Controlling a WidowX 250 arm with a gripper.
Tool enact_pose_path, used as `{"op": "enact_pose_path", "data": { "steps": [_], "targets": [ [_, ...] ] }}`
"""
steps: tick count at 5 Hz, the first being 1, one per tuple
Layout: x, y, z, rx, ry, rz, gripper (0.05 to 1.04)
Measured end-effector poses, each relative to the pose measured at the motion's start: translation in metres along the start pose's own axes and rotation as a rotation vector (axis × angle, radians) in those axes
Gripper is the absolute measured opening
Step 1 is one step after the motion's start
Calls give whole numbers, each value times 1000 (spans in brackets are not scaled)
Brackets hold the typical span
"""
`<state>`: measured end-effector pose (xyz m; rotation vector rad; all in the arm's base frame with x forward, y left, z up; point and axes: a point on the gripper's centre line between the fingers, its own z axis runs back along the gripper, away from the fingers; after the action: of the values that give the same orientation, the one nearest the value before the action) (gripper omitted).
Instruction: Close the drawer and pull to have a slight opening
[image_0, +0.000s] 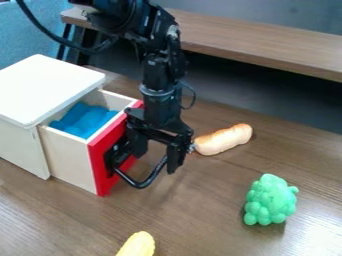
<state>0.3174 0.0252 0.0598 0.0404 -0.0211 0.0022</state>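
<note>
- I am hanging my claw (157, 161) just in front of the drawer (62, 147), beside its red front (99, 172), a little above the surface (200, 215).
- My 2 fingers are standing partly apart around the black handle (141, 184); I am seeing no firm grip, and whether they are touching it I cannot tell.
- The drawer is sticking well out of the white-topped cabinet (43, 87), with a soft-looking blue thing (83, 120) lying inside.
- I am judging this as the closing step, with both the full close and the slight pull waiting.
- I am expecting a light, stiff wooden box that will be sliding along 1 line, perhaps stickily, so I am planning a steady push near the middle of the red front.
- For the pull, I am favouring the middle of the bowed handle; it is looking hard and smooth, so a loose hold could be slipping.
- I am counting on a small, gentle tug, since a light drawer could be coming out too far.
- Off to the side, a bread-like toy (226, 139), a green bumpy toy (270, 200) and a yellow thing (138, 245) are lying apart from the drawer.
</note>
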Motion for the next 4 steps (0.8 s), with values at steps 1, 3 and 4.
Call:
{"op": "enact_pose_path", "data": {
  "steps": [1, 3, 4],
  "targets": [
    [-3, 15, 3, 25, 3, 20, 999],
    [-19, 56, 0, 121, 40, 82, 999],
    [-26, 74, -1, 205, 62, 114, 999]
  ]
}}
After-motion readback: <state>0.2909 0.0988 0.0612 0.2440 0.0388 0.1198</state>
